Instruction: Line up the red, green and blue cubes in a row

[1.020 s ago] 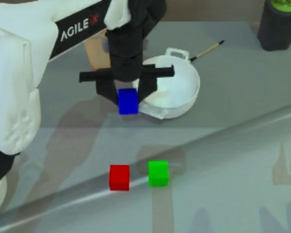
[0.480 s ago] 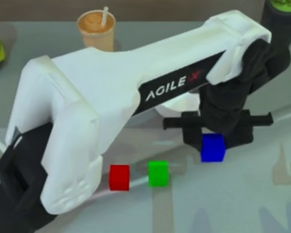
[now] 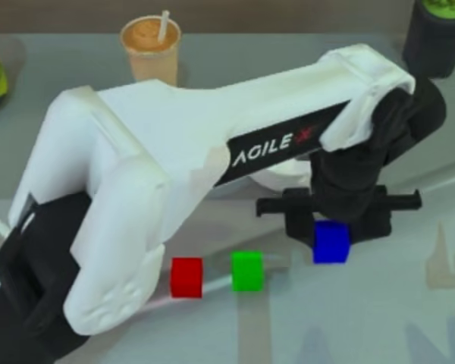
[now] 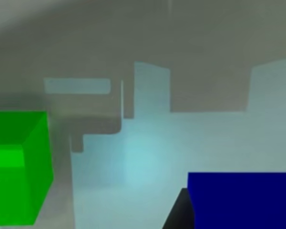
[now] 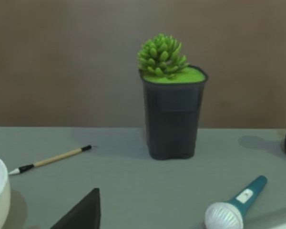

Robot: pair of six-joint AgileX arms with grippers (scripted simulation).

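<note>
The red cube [image 3: 186,277] and the green cube [image 3: 247,271] sit side by side on the table near the front, a small gap between them. To the right of the green one and slightly farther back is the blue cube [image 3: 331,243], with my left gripper [image 3: 331,231] shut on it. In the left wrist view the blue cube [image 4: 243,200] sits beside a dark fingertip [image 4: 181,214], and the green cube [image 4: 19,167] is off to the side. My right arm is out of the top view; its gripper [image 5: 126,222] faces the back of the table.
A white pot [image 3: 280,176] is mostly hidden under my left arm. A drink cup [image 3: 150,45] stands at the back left and a dark plant pot [image 3: 438,38] at the back right. The right wrist view shows a brush [image 5: 50,160] and a teal-handled tool [image 5: 233,205].
My left gripper carried the blue cube from beside the white pot to the right and forward. It now hangs just right of the green cube and has edged slightly lower in the last half second.
</note>
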